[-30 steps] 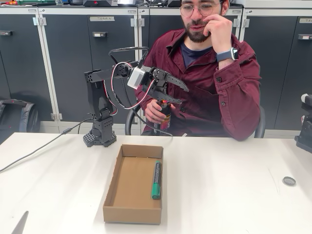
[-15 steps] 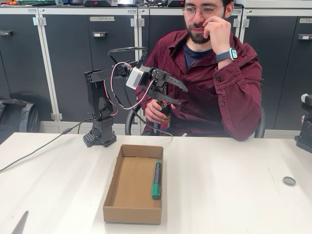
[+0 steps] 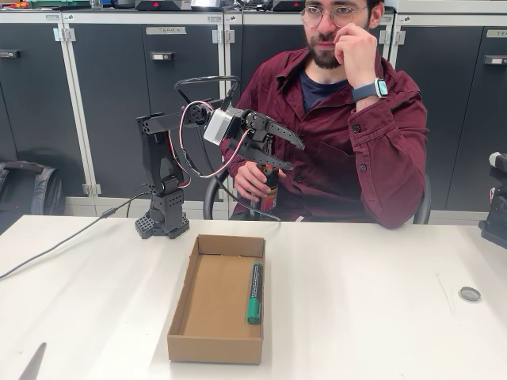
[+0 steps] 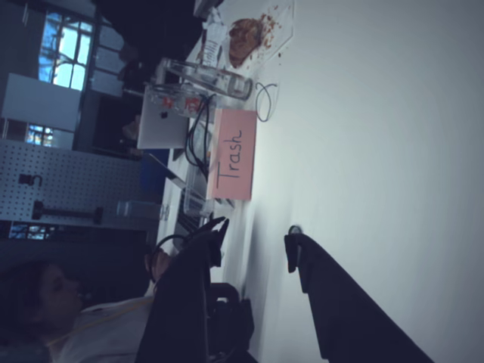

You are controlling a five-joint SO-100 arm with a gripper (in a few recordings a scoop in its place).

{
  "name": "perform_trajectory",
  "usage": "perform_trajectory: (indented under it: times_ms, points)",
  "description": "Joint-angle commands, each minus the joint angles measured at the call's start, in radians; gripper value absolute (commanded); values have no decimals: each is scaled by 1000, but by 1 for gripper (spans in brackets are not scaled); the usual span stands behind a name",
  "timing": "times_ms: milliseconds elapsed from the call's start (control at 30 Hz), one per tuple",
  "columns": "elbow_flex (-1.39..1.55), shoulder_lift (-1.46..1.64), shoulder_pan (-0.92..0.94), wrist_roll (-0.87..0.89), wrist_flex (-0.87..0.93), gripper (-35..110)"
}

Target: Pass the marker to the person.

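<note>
Person (image 3: 341, 119) leaned slightly; marker (image 3: 253, 293) hugs box's (image 3: 202, 309) right wall.

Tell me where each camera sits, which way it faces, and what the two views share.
Fixed view: at the table's near edge, facing the seated person; the black arm's raised gripper, part open and empty, hangs beyond the shallow cardboard box holding the green-capped dark marker.
Wrist view: rides the gripper, picture lying sideways, looking along the white table toward a pink "Trash" sign; both dark fingers show.
Shared: the gripper and the white tabletop.
</note>
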Motion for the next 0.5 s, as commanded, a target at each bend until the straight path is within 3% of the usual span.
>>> perform_trajectory:
  times_ms: [0,467]
  points:
    - [3,31,8,-5,-34,18]
    - [25,34,15,-21,-41,19]
